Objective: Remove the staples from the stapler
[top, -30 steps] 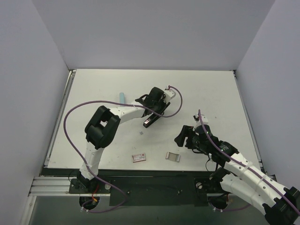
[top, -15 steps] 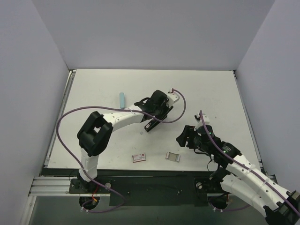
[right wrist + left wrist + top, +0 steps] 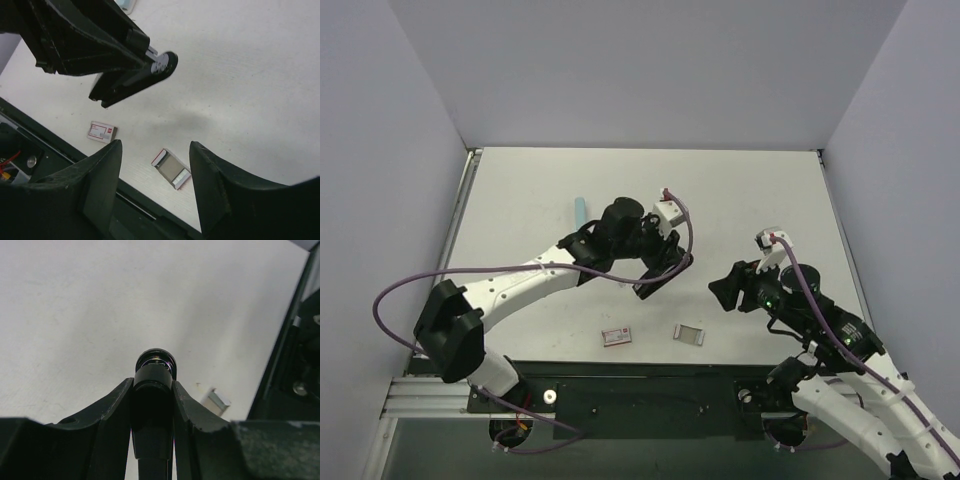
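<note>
Far left on the white counter (image 3: 520,200) there's a little light blue thing (image 3: 580,210) lying by itself, well apart from everything else. No clue what it is, it's too small to tell.

Next over, the left arm reaches in toward the middle. Its left pincer (image 3: 154,382) is clamped on the black stapler (image 3: 142,79), with one finger pressed flat against each side. From the left wrist view you look straight down the stapler's length to its rounded end. From the right wrist view the stapler sits tilted in the air with its shadow on the counter below it, so it's held up off the surface and not resting on it.

Toward the near edge, below the stapler, there's a small red-and-white box (image 3: 616,337) lying flat. Just to its right is a small open box (image 3: 689,334) with a silvery inside. The two are near each other but not touching, and neither one is touching the stapler.

Then on the right side, the right pincer (image 3: 723,290) hovers over the counter, pointed toward the stapler. Its fingers (image 3: 102,185) are spread fairly wide with nothing between them, just bare counter and that open box showing through the gap. It's near the stapler but clear of it.
</note>
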Available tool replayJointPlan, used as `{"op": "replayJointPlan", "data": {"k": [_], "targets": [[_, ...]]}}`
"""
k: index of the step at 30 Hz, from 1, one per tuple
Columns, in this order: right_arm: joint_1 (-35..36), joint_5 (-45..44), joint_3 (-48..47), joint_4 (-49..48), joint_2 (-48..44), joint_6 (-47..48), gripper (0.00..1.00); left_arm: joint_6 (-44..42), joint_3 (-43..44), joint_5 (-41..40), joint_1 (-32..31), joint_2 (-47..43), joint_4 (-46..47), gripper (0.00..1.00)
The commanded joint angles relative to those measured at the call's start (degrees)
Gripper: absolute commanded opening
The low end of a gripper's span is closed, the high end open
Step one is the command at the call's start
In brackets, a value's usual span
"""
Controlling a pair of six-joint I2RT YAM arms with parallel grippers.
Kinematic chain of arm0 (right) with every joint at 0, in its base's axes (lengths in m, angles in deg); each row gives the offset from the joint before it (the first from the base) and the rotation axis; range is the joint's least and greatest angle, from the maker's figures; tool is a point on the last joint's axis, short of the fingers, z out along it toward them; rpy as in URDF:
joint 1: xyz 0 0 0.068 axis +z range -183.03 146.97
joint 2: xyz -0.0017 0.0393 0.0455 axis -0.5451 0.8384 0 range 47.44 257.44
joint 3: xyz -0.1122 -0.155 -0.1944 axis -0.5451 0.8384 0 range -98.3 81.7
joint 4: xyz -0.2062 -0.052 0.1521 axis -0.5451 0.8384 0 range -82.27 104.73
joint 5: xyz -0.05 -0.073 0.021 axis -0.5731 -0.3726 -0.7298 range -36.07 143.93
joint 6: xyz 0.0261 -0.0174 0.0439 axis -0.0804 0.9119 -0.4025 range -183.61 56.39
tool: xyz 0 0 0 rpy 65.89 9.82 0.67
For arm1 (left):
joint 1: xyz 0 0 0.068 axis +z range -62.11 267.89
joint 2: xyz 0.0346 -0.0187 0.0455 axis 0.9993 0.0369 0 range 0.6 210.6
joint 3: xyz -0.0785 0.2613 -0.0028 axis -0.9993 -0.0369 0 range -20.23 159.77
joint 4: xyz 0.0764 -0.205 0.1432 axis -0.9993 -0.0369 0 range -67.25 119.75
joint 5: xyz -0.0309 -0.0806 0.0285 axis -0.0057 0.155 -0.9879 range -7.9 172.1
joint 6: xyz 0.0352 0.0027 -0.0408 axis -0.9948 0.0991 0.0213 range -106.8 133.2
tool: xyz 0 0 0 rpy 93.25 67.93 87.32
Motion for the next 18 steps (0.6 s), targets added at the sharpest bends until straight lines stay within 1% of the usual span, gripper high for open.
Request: {"op": "replayJointPlan", "data": {"k": [1, 4, 5, 10, 11, 15, 18], "targets": [[0.73, 5.93, -5.89, 2.56, -0.06, 3.89, 0.51, 5.62, -4.22, 14.08, -1.78, -7.41, 11.55, 0.0], [1.96, 9.18, -8.62, 3.96, 0.99, 6.34, 0.47, 10.35, -8.01, 17.09, -2.4, -10.24, 16.31, 0.0], [2.4, 9.54, -10.19, 4.66, 1.52, 6.79, 0.47, 11.07, -9.67, 19.18, -2.57, -11.37, 18.32, 0.0], [6.53, 9.45, -15.65, 8.79, 5.47, 11.53, 0.47, 17.12, -15.56, 24.65, -2.66, -16.3, 25.18, 0.0], [6.89, 11.11, -17.22, 8.97, 6.0, 11.97, 0.47, 17.83, -17.23, 26.22, -2.75, -17.7, 27.63, 0.0], [8.29, 18.84, -21.09, 12.22, 9.51, 15.84, 0.48, 22.14, -20.75, 27.99, -3.36, -21.49, 31.68, 0.0], [9.7, 20.79, -22.51, 13.11, 11.36, 17.16, 0.49, 23.81, -23.3, 28.17, -4.68, -24.47, 33.54, 0.0]]}}
